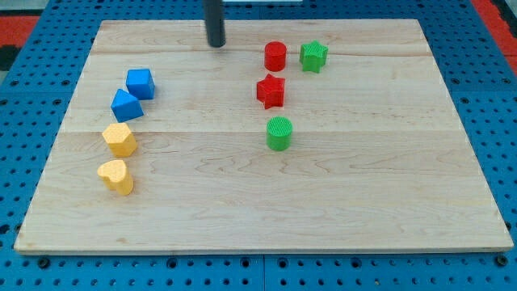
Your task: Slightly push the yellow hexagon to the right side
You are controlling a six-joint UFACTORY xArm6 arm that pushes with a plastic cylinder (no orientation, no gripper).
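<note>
eight small blocks lie on the pale wooden tabletop, split into two loose groups with a wide bare band between them. at the view's left, a slanted column runs down the board: a blue cube uppermost, a second blue block touching it just below and to the left, then the yellow hexagon, the task's thing, close under the blue pair, and lowest a yellow heart-shaped block a little apart from it. the board to the hexagon's right is bare, so a short shove that way would meet nothing; its left face also stands free toward the tabletop's edge, which i judge is where contact has to be made. moving rightward, my tip is near the view's top, about midway between the groups, well apart from every block and far up and right of the hexagon. the tool is a plain rod with nothing to spread or press together, and it is pinching nothing. it is moving there clear of the pieces, so the push is not yet begun; reaching the hexagon's left side would call for a path round the blue blocks rather than through them. further right sit a red cylinder and a green block side by side, a red star below them, and a green cylinder lowest.
</note>
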